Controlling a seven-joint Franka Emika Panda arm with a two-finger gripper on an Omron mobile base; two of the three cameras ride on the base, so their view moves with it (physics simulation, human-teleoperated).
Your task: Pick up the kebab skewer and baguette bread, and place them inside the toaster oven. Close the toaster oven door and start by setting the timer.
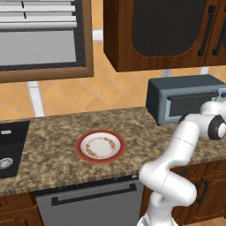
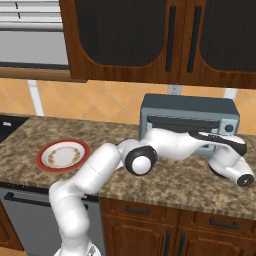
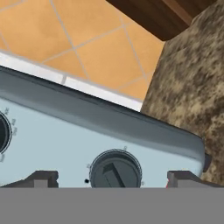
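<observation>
The toaster oven [image 1: 176,95] [image 2: 185,107] stands at the back of the counter, and the toaster oven door [image 1: 194,106] [image 2: 170,122] looks shut. My arm reaches across its front. In the hand view my gripper [image 3: 114,179] is open. Its fingertips [image 3: 43,178] stand on either side of a dark round knob [image 3: 115,169] on the oven's pale control strip, without touching it. A second knob [image 3: 2,131] shows at the left edge. The red-rimmed plate [image 1: 79,148] [image 2: 82,147] is bare. The kebab skewer and the baguette bread are hidden.
A dark sink [image 1: 11,148] is set into the speckled counter [image 1: 53,132] at far left. A grey dishwasher front [image 1: 88,203] sits below the plate. Dark wood wall cabinets [image 2: 150,40] hang above the oven. The counter's end lies right of the oven [image 3: 192,87].
</observation>
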